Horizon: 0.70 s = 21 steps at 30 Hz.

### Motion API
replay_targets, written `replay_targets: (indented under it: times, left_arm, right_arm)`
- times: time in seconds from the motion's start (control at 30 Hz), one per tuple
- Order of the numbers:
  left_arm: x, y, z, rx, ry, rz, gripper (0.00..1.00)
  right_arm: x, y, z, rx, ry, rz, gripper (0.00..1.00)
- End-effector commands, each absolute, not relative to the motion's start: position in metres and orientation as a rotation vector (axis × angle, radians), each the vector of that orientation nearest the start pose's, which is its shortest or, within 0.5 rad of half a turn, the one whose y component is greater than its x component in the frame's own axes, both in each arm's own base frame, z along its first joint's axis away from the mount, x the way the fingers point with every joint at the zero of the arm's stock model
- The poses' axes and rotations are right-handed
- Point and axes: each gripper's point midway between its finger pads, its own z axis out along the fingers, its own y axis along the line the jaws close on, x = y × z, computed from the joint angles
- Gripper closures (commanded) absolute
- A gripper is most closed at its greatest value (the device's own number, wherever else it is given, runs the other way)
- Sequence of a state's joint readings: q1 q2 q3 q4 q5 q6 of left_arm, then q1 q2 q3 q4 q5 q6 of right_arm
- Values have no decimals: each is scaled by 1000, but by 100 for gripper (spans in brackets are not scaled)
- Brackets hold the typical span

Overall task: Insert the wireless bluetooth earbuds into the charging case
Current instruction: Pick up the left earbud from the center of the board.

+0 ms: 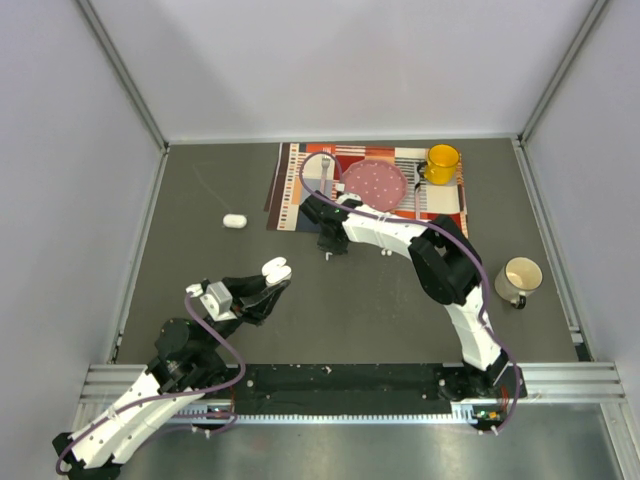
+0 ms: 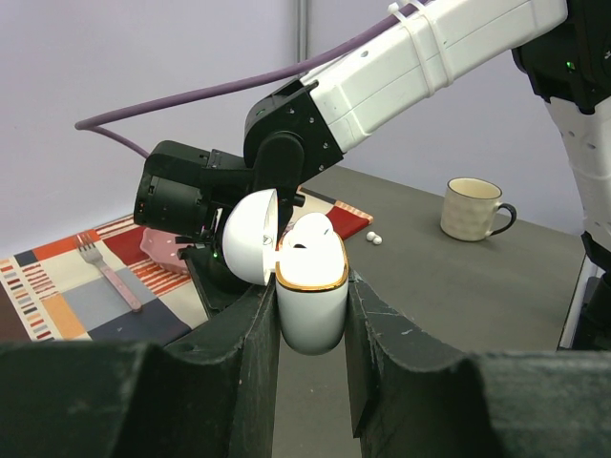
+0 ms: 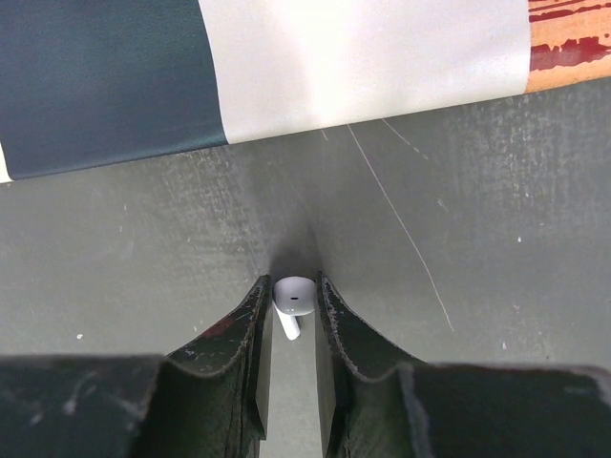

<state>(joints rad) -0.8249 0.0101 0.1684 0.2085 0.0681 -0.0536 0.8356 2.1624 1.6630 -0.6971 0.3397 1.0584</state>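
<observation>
While the left jaws pinch the open case (image 2: pixel 310 305), the right jaws sit around an earbud (image 3: pixel 294 295); squeezing or not, I cannot tell.

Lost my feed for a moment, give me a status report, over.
Left gripper shut on charging case, lid open. Right gripper closed on earbud lying on table by placemat. Loose buds nearby, not blocking.

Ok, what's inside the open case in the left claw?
A white rounded piece, probably an earbud, pokes above the gold rim of the charging case held by the left claw. The case wall and open lid hide the wells below.
</observation>
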Motion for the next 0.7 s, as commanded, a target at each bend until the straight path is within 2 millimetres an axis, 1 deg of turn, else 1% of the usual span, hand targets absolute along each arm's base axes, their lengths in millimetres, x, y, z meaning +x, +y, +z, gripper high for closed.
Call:
replay_targets:
  times: [0.0,0.07,0.1,0.2,0.23,0.27,0.3,0.33,0.37,0.4,0.43,0.47,0.5,0.53,0.57,0.6,0.63,0.67]
  left_arm:
    - [145,-177,285,483,1058,-827,100]
    - [145,-176,286,482,1058,-825,100]
    - [145,-176,285,481,1060,-825,100]
    - [144,-177,286,483,1057,-830,100]
    - [144,-177,286,485,1056,-832,100]
    - [144,-177,286,485,1058,-830,100]
    - [144,-177,286,485,1059,-830,100]
    - [144,-176,287,485,1058,-830,100]
    - [144,-176,288,484,1058,-828,100]
    - [144,-176,288,484,1058,-828,100]
    - [144,-176,288,482,1055,-828,100]
    - [144,-176,288,485,1056,-829,100]
    - [144,-176,289,482,1052,-829,100]
    - [144,-177,288,485,1052,-831,100]
    - [144,-177,288,483,1055,-832,100]
    - [144,-177,289,479,1050,-838,100]
    - [143,-177,292,474,1038,-844,100]
    - [146,-181,288,483,1058,-845,100]
  right_arm:
    - [329,351,25,351,2668,169,94]
    - [329,353,27,326,2670,183,98]
    - [329,354,32,305,2667,192,100]
    - [332,355,43,298,2639,226,100]
    - [331,352,52,300,2619,242,100]
    - [334,348,60,314,2585,245,100]
    - [338,350,71,319,2543,281,100]
    - [336,345,87,318,2506,313,100]
    - [338,341,94,320,2470,322,100]
    - [342,343,105,325,2421,367,100]
    - [337,334,105,318,2409,364,100]
    - [336,330,128,324,2352,412,100]
    - [336,327,139,323,2314,444,100]
    - [333,323,136,318,2291,462,100]
    - [330,319,161,330,2229,521,100]
    - [328,317,168,313,2196,540,100]
    - [325,314,166,308,2161,560,100]
    - [322,309,175,315,2119,563,100]
